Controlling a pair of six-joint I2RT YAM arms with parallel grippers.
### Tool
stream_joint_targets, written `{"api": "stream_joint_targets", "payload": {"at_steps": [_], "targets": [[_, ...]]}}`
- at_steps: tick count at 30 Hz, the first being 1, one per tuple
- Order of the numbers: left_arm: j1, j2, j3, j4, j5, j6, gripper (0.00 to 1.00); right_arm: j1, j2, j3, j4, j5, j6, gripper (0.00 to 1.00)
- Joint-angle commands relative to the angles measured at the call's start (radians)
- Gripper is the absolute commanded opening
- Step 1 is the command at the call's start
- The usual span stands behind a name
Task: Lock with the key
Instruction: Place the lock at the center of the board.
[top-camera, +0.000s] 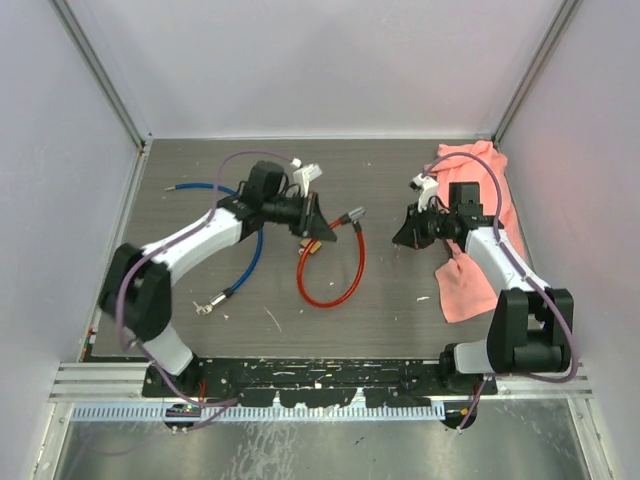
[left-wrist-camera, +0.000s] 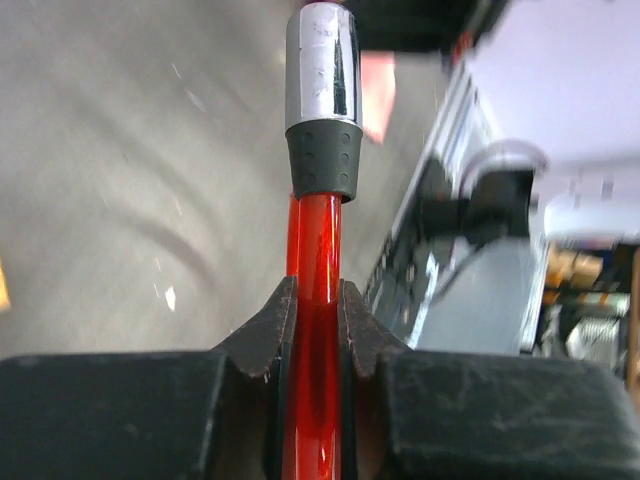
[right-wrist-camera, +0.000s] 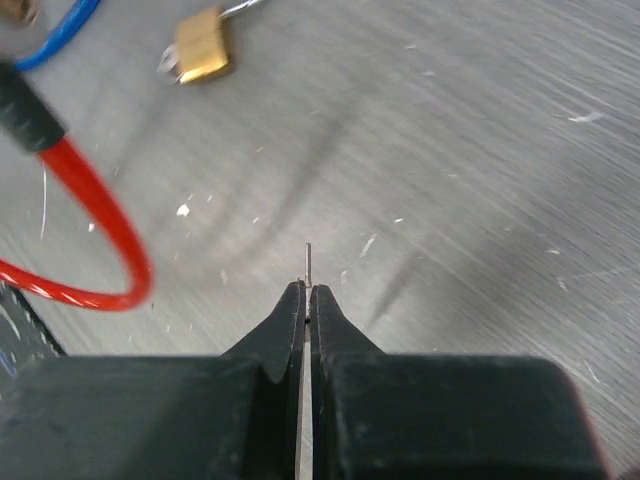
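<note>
The red cable (left-wrist-camera: 315, 240) is pinched by the left tool (left-wrist-camera: 315, 300); a thin key (right-wrist-camera: 307, 262) is clamped edge-on in the right tool (right-wrist-camera: 306, 295).

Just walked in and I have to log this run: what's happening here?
The left gripper is clamped on the red cable just below its metal end. The right gripper is shut on a thin metal blade, probably the key. The brass padlock lies on the table, away from the right gripper; the key is not in it.

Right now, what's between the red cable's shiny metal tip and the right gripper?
Nothing: only bare grey tabletop separates the silver tip from the right gripper, in the top view.
</note>
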Motion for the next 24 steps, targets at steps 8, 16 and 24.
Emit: {"api": "stream_joint_targets", "payload": {"at_steps": [8,16,24], "targets": [[0.047,0.604,0.587,0.484,-0.289,-0.561,0.02,-0.121,0.334,0.164,0.539,0.108,0.497,0.01],[0.065,0.836,0.848,0.438,-0.416,-0.534,0.38,-0.041,0.585,0.401,0.523,0.152,0.533,0.08],[0.079,0.667,0.809,0.193,-0.681,-0.153,0.8,-0.032,0.664,0.572,0.37,0.246,0.358,0.31]]}}
